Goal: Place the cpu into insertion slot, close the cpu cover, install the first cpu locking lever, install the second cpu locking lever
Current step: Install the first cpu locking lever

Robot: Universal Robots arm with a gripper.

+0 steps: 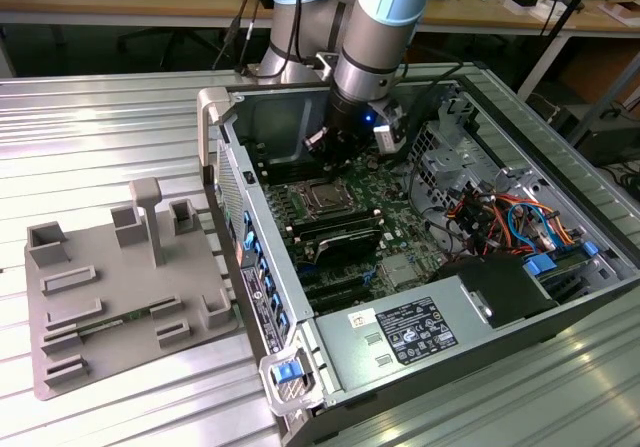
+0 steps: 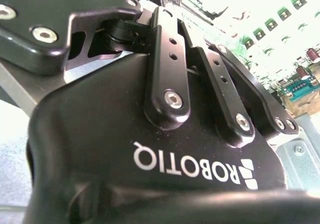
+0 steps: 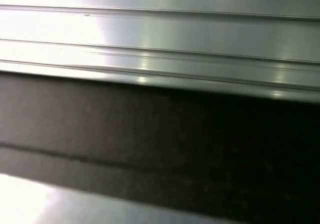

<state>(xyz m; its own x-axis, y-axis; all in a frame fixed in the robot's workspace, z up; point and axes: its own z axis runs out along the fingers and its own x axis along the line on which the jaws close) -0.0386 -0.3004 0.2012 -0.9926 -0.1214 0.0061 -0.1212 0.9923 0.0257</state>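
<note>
Hovering my gripper (image 1: 345, 145) right behind the insertion slot (image 1: 326, 200).

Cover looks shut, so I'm guessing levers; can't tell whether I'm gripping anything.

The arm (image 1: 375, 27) points steeply downward, its end effector (image 1: 345, 147) lowered.

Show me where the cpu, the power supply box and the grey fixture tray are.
cpu (image 1: 325, 198), exterior view, on its silvery metal top.
power supply box (image 1: 410, 332), exterior view, on its labelled top face.
grey fixture tray (image 1: 110, 267), exterior view, on a bare part of its flat base.
</note>
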